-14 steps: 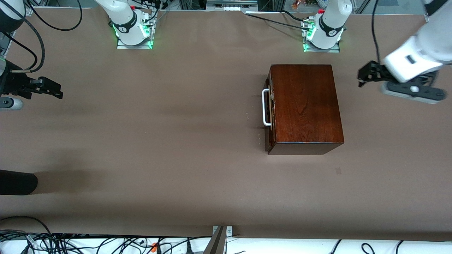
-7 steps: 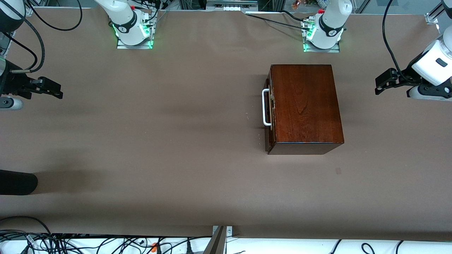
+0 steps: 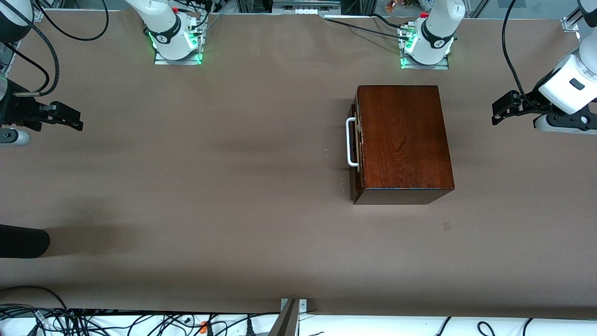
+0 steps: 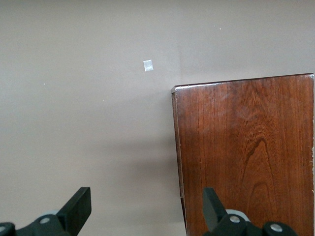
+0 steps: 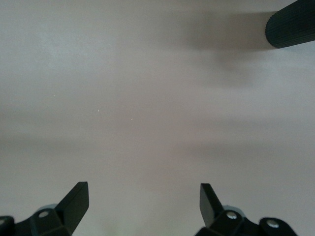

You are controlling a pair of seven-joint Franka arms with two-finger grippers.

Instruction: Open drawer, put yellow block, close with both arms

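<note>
Front view, glossy wooden box (image 3: 404, 140), drawer (image 3: 355, 144) shut

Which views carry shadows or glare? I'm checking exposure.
Front view: soft broad shadows band the brown table; the glossy reddish-brown wooden box shows no blown-out glare. Left wrist view: faint sheen on the box top. Right wrist view: a blurred shadow beside the black ribbed cylinder.

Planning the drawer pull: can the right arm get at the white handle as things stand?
Probably yes: the white handle faces the right arm's end, with bare table between it and the open right gripper.
</note>
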